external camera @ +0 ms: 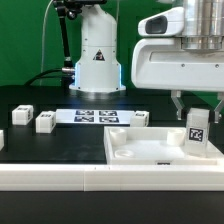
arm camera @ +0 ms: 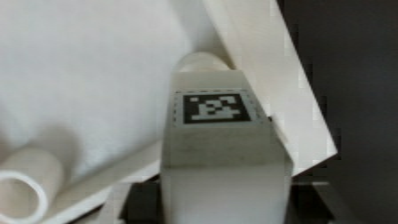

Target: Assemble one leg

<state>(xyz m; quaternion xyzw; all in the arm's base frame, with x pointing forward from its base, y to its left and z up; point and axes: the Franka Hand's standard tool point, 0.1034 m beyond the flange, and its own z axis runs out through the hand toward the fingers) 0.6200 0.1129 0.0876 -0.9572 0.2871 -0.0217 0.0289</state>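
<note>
My gripper (external camera: 196,108) is shut on a white leg (external camera: 197,133) with a square marker tag, holding it upright over the right corner of the large white tabletop (external camera: 150,158). In the wrist view the leg (arm camera: 217,125) fills the middle, its far end at the tabletop's raised rim (arm camera: 267,60), and my gripper (arm camera: 217,200) clamps it on both sides. Four more legs lie on the black table: one at the far left (external camera: 22,115), two beside it (external camera: 45,121), one near the middle (external camera: 138,119).
The marker board (external camera: 93,116) lies flat on the table behind the tabletop. The robot's white base (external camera: 97,60) stands at the back. A round socket (arm camera: 22,180) shows inside the tabletop in the wrist view.
</note>
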